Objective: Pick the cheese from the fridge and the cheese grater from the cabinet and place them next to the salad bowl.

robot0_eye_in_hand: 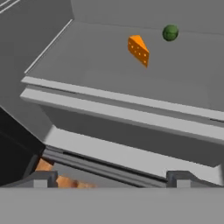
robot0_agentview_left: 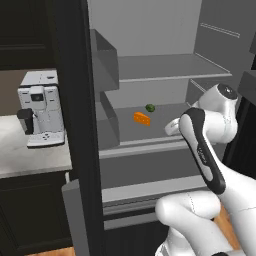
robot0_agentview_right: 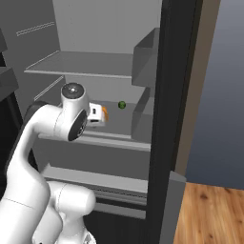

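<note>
On the middle fridge shelf, the cheese is lying near a green ball. Short of the shelf, the tool is hovering, jaws spread wide, seemingly lining up to grasp the cheese.

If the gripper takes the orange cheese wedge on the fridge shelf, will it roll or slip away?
The cheese is a wedge with flat faces, so it probably will not roll, unlike the round green item beside it. Its tapered sides may squeeze out of the fingers, so gripping the parallel faces seems safer. It looks small and stiff.
</note>
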Available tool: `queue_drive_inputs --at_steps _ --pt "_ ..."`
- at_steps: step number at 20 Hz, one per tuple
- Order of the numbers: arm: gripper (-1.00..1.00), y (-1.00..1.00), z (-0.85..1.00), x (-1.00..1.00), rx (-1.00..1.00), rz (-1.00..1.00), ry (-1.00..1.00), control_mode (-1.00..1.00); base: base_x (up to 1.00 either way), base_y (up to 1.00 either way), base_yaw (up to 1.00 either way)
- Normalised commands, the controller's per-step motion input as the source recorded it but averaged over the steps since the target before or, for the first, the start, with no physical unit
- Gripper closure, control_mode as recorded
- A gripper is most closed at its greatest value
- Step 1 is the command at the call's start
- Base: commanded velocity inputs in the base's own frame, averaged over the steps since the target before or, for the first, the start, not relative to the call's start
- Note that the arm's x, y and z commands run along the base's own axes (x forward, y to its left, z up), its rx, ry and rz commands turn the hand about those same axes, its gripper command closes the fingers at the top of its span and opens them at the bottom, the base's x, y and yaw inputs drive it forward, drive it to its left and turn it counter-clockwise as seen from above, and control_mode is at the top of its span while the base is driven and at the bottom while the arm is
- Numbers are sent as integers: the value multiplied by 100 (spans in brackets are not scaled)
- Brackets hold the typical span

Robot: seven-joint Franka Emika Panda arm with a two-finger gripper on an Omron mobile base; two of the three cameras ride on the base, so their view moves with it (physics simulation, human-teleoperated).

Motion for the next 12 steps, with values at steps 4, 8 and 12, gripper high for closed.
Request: queue_drive_inputs --at_steps 4,8,12 --pt "-100 0 -9 48 0 25 -15 -100 0 0 0" --pt "-100 0 -6 58 2 19 -10 -100 0 0 0" --pt "-100 0 -2 64 0 10 0 -100 0 0 0"
